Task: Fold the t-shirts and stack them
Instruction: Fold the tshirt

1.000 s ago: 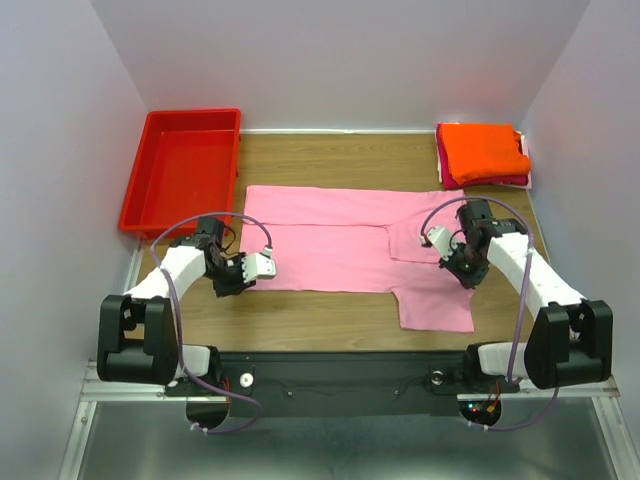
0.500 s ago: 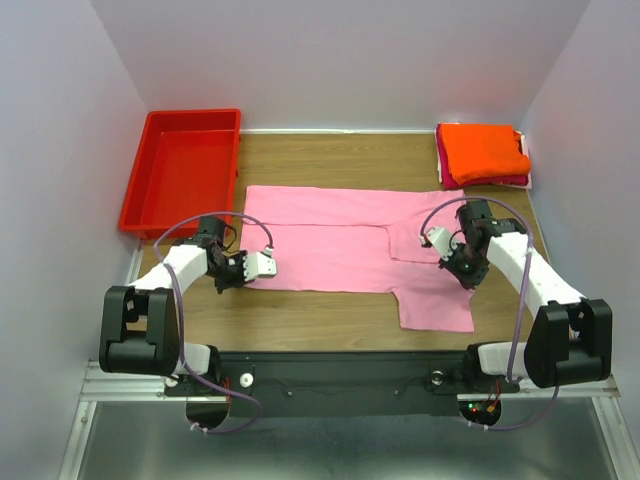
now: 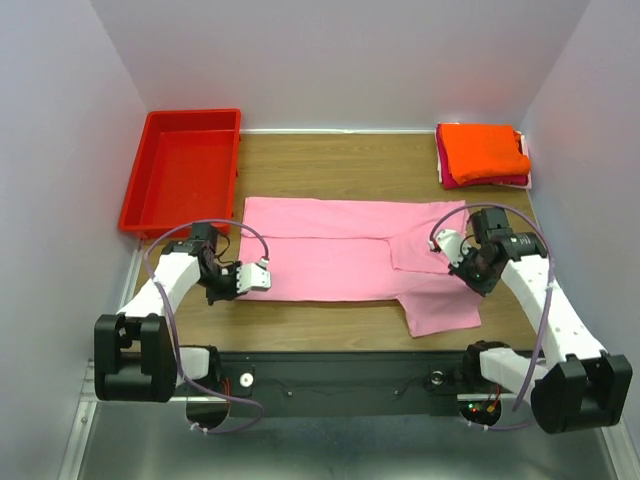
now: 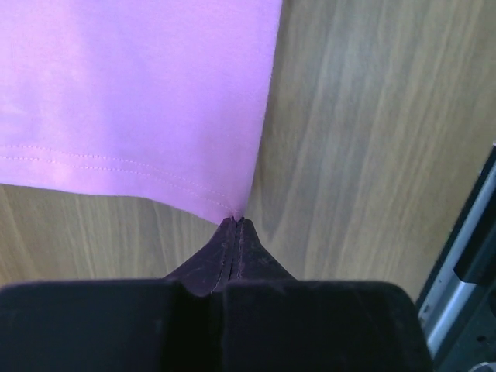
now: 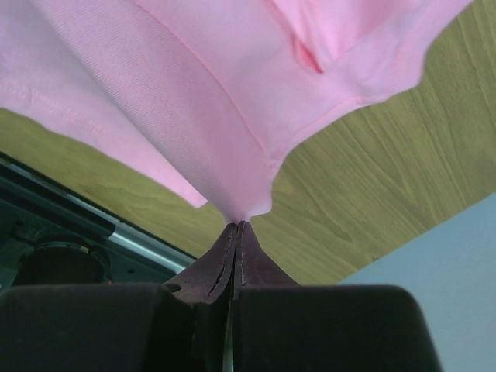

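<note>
Wooden tabletop [image 3: 340,165] carrying the garments and one container. Light pink t-shirt [image 3: 330,255], the largest item, lies spread flat and partly folded between the two hands, its lower hem toward the left hand and its sleeves toward the right. Left hand [image 3: 245,282] is clamped on a hem corner of this shirt; in the left wrist view [image 4: 235,225] the fingertips meet with only a sliver of cloth between them, and the shirt stretches ahead of them. Right hand [image 3: 452,252] is pinched on an edge at the sleeve end; in the right wrist view [image 5: 236,226] the cloth rises from the closed tips as a tent, lifted off the wood, and which part of the shirt is pinched cannot be told. Red plastic tray [image 3: 150,190], beyond the left hand, shows only its bare floor. Folded orange t-shirt [image 3: 485,150], beyond the right hand, lies on a darker pink-red t-shirt [image 3: 490,183], of which only the margins show.
</note>
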Action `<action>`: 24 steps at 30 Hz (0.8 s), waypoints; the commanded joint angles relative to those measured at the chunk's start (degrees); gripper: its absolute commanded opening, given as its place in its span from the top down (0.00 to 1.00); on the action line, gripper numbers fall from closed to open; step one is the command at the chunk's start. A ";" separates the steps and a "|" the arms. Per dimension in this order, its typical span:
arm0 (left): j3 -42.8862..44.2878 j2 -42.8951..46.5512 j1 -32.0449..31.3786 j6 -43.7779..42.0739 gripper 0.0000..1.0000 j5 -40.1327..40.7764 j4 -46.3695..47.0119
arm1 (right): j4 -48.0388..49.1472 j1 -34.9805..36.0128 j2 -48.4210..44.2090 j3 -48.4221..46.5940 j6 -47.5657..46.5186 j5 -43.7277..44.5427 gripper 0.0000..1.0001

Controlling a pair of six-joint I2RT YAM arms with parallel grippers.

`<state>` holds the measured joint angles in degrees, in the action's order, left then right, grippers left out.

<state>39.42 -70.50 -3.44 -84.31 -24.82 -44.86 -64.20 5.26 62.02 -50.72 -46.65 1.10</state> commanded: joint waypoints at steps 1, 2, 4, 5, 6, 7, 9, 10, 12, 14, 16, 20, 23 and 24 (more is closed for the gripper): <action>3.99 -1.21 2.47 -2.09 1.00 -1.62 -8.57 | -4.61 -0.25 -3.48 0.18 -1.07 2.58 0.99; 4.87 -1.92 3.00 -2.17 1.00 -2.25 -9.19 | -4.61 -0.25 -3.40 0.01 -1.24 2.67 0.99; 8.29 -4.10 5.37 -1.74 1.00 -3.21 -9.89 | -3.83 -0.33 -1.65 -1.22 -1.51 2.50 0.99; 9.61 -4.99 5.81 -1.04 1.00 -4.09 -9.98 | -3.47 -0.33 -0.77 -1.75 -1.42 2.33 0.99; 12.41 -5.96 6.08 -0.51 1.00 -4.53 -9.90 | -2.95 -0.33 0.28 -2.88 -1.68 2.15 0.99; 13.92 -7.01 6.17 0.02 1.00 -4.88 -9.81 | -1.90 -0.25 1.60 -3.50 -1.77 2.06 0.99; 18.64 -10.35 6.17 2.30 1.00 -6.73 -9.63 | -0.84 -0.33 5.29 -4.99 -2.39 1.71 0.99; 20.33 -12.71 6.17 2.92 1.00 -7.17 -9.80 | 0.04 -0.25 7.74 -6.66 -2.48 1.62 0.99; 24.73 -14.92 6.17 5.12 1.00 -8.31 -9.20 | 0.92 -0.34 10.30 -8.60 -2.92 1.53 0.99; 27.01 -17.73 6.17 6.26 1.00 -8.67 -8.75 | 1.36 -0.33 12.51 -11.15 -3.18 1.45 0.99; 30.01 -19.40 6.17 8.11 1.00 -8.93 -7.70 | 1.45 -0.42 15.40 -12.64 -3.97 1.71 0.99; 34.49 -24.42 6.08 11.01 1.00 -9.11 -6.65 | 1.71 -0.95 19.71 -17.11 -5.90 2.41 0.99; 37.04 -26.62 5.73 12.42 1.00 -9.20 -5.68 | 1.71 -1.04 24.10 -20.20 -6.08 2.67 0.99; 38.00 -27.05 5.21 12.77 1.00 -9.02 -5.50 | 1.71 -1.12 25.07 -21.77 -6.08 2.68 0.99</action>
<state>73.69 -96.75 2.31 -74.43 -32.88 -50.35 -63.77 4.80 84.79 -67.72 -50.48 2.37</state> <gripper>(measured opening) 0.014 0.012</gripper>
